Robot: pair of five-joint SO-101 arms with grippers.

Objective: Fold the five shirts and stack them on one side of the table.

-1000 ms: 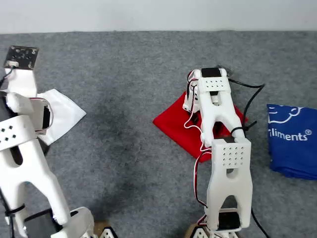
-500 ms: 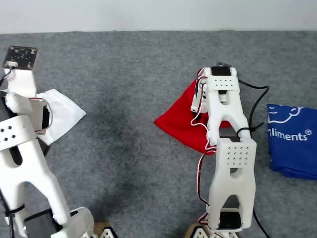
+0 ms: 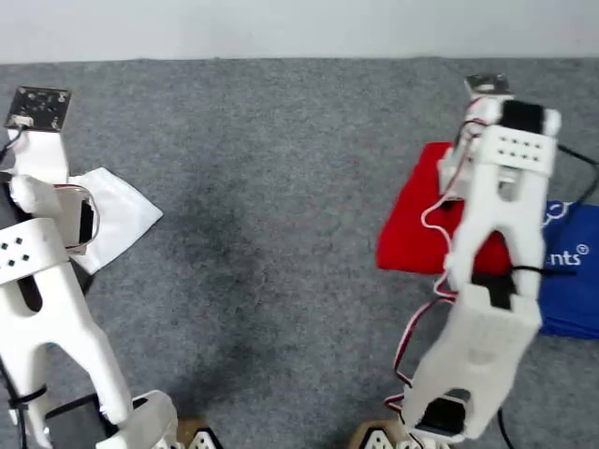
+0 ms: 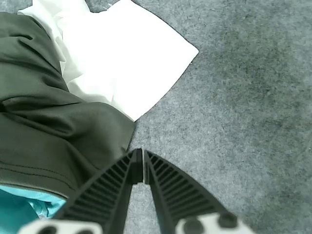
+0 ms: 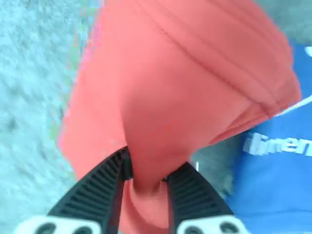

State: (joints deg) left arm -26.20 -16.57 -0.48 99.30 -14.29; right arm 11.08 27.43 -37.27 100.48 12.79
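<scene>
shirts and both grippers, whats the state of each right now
red shirt: bunched, pinched in the right gripper, beside the blue shirt
blue shirt: folded, lying flat
white shirt: flat, partly under the dark shirt
dark shirt: crumpled, unfolded
teal shirt: a corner peeking from under the dark shirt
left gripper: fingers shut, empty
right gripper: fingers shut on the red shirt

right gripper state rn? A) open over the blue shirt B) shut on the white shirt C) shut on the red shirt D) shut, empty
C: in the right wrist view the right gripper has its fingers pinched on a fold of the red shirt, with the blue shirt lying beside it.
</scene>
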